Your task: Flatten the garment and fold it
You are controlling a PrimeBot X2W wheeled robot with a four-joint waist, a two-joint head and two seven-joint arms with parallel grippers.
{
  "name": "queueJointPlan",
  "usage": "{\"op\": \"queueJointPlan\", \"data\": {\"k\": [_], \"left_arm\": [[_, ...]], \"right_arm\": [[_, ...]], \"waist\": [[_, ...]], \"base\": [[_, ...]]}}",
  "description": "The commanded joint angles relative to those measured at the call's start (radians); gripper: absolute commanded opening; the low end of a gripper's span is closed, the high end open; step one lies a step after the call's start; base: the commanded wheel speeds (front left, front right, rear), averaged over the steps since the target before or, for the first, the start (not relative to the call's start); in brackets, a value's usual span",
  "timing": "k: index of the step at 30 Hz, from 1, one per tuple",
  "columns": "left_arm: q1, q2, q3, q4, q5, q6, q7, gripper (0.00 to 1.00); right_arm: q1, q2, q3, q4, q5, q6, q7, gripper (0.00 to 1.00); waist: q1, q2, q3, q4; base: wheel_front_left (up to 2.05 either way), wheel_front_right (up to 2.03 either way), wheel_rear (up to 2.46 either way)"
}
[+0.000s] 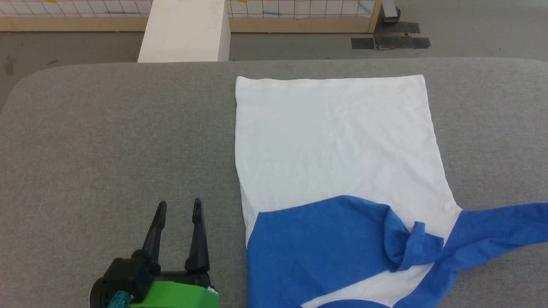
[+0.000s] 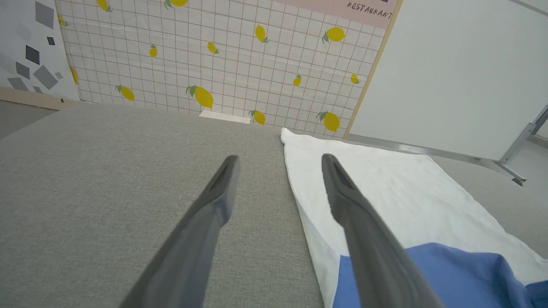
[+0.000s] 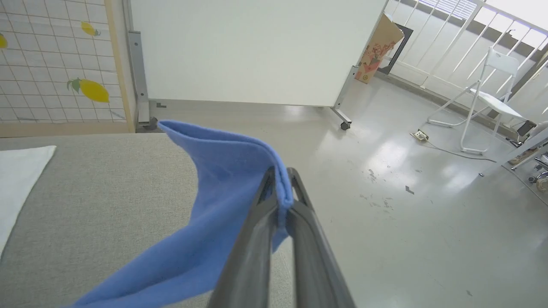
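a: where's the garment [image 1: 338,141] sitting?
b: flat on the grey desk [image 1: 107,141], right of centre in the head view. hem at the far side, blue neckline end nearest the robot. white body mostly smooth, light creases.
a: end effectors?
b: left end effector [image 1: 179,203] has its fingers apart and holds nothing. it's over bare desk just beside the garment's left edge. my read: kept clear of the cloth, ready to pin or take that edge.
a: and the right?
b: right end effector [image 3: 281,171] is clamped together on the end of the right sleeve [image 1: 501,226], with the cloth lifted off the desk near its right side. the sleeve runs out sideways from the body, so it looks like it's being drawn out to straighten it. the bunched part near that shoulder is the cuff end of the other sleeve.
a: counts?
b: one garment. two blue sleeves: one held, the other sleeve [image 1: 308,244] lying folded in across the chest. two end effectors, two fingers each.
a: stage?
b: judgement only: folding has begun. the right sleeve looks to be next.
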State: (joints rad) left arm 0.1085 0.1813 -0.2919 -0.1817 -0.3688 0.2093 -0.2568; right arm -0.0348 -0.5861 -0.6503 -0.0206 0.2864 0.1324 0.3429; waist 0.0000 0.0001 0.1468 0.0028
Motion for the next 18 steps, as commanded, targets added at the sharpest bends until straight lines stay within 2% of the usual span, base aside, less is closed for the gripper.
{"op": "queueJointPlan", "data": {"k": [1, 9, 18], "left_arm": [[0.014, 0.005, 0.004, -0.005, -0.013, 0.004, -0.001, 1.00], [0.016, 0.006, -0.005, -0.009, -0.017, 0.005, 0.003, 1.00], [0.027, 0.004, 0.000, -0.014, -0.025, 0.011, 0.001, 1.00]], "right_arm": [[0.006, 0.004, 0.012, -0.016, 0.015, -0.002, -0.003, 0.00], [-0.028, -0.022, 0.177, -0.162, 0.094, -0.002, 0.030, 0.00], [-0.137, -0.031, 0.494, -0.348, 0.151, -0.002, 0.101, 0.00]], "waist": [[0.0000, -0.0001, -0.009, 0.002], [0.0000, -0.0001, -0.023, 0.026], [0.0000, -0.0001, -0.025, 0.055]], "base": [[0.00, 0.00, 0.00], [0.00, 0.00, 0.00], [0.00, 0.00, 0.00]]}}
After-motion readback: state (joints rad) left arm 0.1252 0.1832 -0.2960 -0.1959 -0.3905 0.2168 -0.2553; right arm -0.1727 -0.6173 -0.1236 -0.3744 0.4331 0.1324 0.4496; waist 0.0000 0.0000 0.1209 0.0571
